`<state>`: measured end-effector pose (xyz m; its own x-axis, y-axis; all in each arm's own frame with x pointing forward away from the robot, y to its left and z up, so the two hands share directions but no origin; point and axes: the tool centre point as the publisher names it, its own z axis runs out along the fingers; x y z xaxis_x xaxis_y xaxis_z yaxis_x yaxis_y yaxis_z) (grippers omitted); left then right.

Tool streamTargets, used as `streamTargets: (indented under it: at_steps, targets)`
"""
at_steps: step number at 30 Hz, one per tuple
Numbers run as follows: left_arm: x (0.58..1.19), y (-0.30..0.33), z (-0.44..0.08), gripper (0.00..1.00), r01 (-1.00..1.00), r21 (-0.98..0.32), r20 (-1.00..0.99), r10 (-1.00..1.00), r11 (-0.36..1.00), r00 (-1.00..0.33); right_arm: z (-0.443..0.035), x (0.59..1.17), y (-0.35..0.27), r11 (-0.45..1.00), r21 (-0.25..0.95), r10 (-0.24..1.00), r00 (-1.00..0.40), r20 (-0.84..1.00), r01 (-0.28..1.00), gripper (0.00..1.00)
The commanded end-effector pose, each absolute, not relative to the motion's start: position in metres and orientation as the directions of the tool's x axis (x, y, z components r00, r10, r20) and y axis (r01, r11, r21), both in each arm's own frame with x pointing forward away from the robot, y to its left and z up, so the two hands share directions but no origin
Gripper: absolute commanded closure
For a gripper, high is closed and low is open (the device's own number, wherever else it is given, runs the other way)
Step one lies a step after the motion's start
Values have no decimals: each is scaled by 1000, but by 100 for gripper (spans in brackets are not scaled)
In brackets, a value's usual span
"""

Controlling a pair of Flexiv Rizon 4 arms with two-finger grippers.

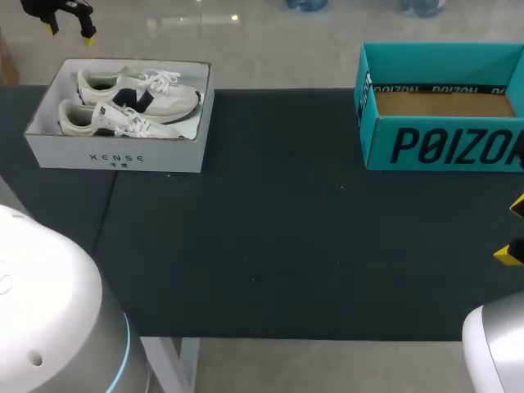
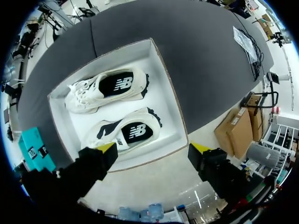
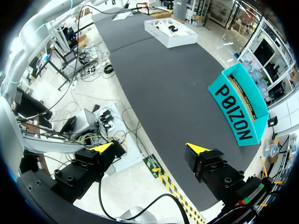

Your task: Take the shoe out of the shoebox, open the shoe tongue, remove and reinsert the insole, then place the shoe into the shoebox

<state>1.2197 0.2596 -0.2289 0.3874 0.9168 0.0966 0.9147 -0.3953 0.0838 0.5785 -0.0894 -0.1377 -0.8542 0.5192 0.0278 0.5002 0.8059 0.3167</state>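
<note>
Two white sneakers with dark logos lie side by side in the white shoebox (image 1: 115, 152) at the table's far left: one shoe (image 1: 139, 88) toward the back, the other shoe (image 1: 110, 119) toward the front. My left gripper (image 1: 70, 29) hangs open and empty above the box's back left corner, beyond the table's far edge. From the left wrist, both shoes (image 2: 107, 88) (image 2: 126, 133) show upright inside the shoebox (image 2: 168, 93), well below the left gripper (image 2: 153, 148). My right gripper (image 1: 514, 231) stands open and empty at the table's right edge. The right wrist view shows the right gripper (image 3: 150, 149) off the table's side.
A teal cardboard box (image 1: 442, 143) stands open at the back right with only its brown floor showing; the wrist views also catch this teal box (image 3: 238, 109) (image 2: 35, 151). A black mat (image 1: 278, 246) covers the table between the two boxes.
</note>
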Motion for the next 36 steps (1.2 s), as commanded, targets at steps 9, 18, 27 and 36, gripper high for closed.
streamTargets:
  at_steps: [9, 18, 27, 36]
  targets:
    - [1196, 262, -229, 0, 910, 126, 121, 916, -396, 382, -135, 582, -88, 808, 309, 518, -855, 33, 502, 0]
    - [1155, 282, -247, 0, 971, 68, 61, 972, -230, 226, -135, 582, -88, 808, 309, 518, -855, 33, 502, 0]
    - [1116, 289, -274, 0, 981, 11, 27, 980, -195, 195, -135, 582, -88, 808, 309, 518, -855, 33, 502, 0]
    - [1086, 294, -295, 0, 980, -45, 125, 973, -191, 196, -135, 582, -88, 808, 309, 518, -855, 33, 502, 0]
